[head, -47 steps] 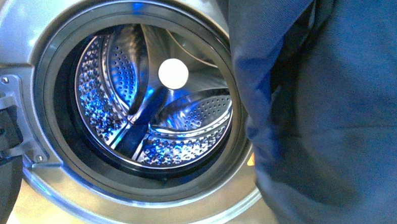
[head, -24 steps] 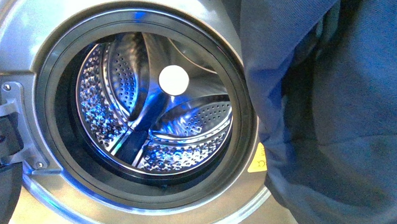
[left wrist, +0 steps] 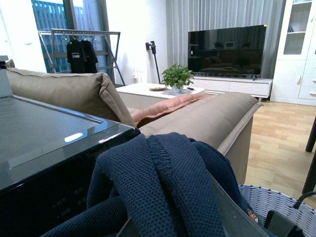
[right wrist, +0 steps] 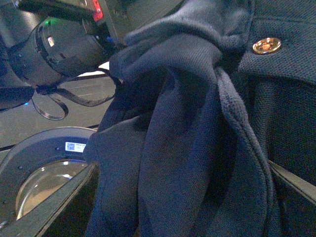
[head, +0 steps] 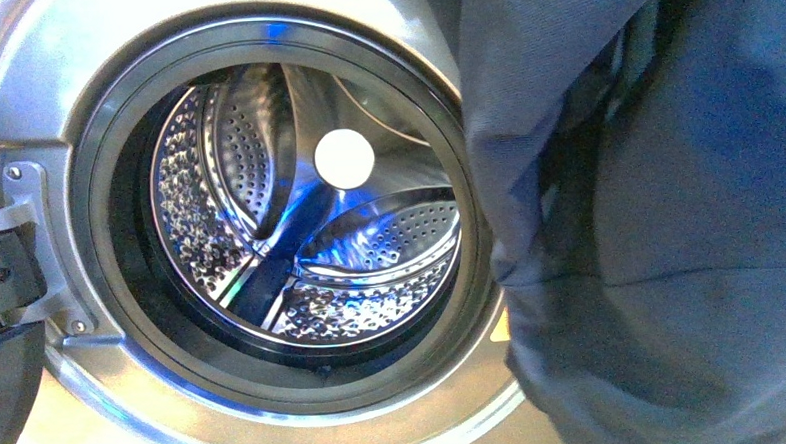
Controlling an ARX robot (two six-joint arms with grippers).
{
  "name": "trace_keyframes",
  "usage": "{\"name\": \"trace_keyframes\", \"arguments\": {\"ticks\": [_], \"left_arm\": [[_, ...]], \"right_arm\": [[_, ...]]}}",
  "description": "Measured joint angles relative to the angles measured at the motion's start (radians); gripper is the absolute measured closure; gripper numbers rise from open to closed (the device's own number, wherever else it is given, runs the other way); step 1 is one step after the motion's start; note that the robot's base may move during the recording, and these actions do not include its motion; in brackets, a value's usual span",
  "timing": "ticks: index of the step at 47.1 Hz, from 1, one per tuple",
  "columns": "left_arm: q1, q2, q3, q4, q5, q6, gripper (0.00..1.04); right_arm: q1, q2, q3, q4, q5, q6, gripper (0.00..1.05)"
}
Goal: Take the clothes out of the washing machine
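The right gripper (right wrist: 180, 168): two grey finger bars (right wrist: 49, 205) sit wide apart at opposite edges of its wrist view, jaws spread. The clothes (right wrist: 187, 123) hang down between them, with no pinch visible. The left gripper (left wrist: 173, 217): buried under a heap of the same garment. One grey finger (left wrist: 224, 205) pokes out and the tips are hidden, so cannot tell whether it grips.

Fabric: dark navy, soft. Coarse ribbed knit in thick rolled folds at the left wrist, finer weave on the flat panels. One round brass button (right wrist: 266, 45), shiny, on a folded edge.

Front view: the clothes are outside the drum, hanging as a broad blue-grey sheet over the right half, covering the right rim of the door opening. The washing machine (head: 51, 57) has a brushed grey metal front, a dark rubber ring round the mouth, and a perforated steel drum (head: 207, 190) with smooth paddles and a white round disc (head: 344, 159) at the back. Metal hinge (head: 30, 248) at the left. Only a sliver of the yellow sticker (head: 501, 327) shows, writing hidden.

Right wrist view: the round glass door (right wrist: 39, 177) carries a small white label (right wrist: 75, 146), its print too small to read. A black cylindrical arm joint (right wrist: 59, 44) sits above it, green light on.

Left wrist view: glossy black panel (left wrist: 44, 133), beige sofa (left wrist: 207, 113), woven basket (left wrist: 276, 202) just beside the garment.
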Motion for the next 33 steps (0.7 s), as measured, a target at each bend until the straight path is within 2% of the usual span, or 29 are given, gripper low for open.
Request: {"name": "trace_keyframes", "arguments": {"ticks": [17,33], "left_arm": [[0.000,0.000,0.000,0.000,-0.001,0.000,0.98],[0.000,0.000,0.000,0.000,-0.009,0.000,0.98]], "right_arm": [[0.140,0.143,0.067,0.068,0.060,0.037,0.08],[0.225,0.238,0.152,0.108,0.192,0.083,0.08]]}}
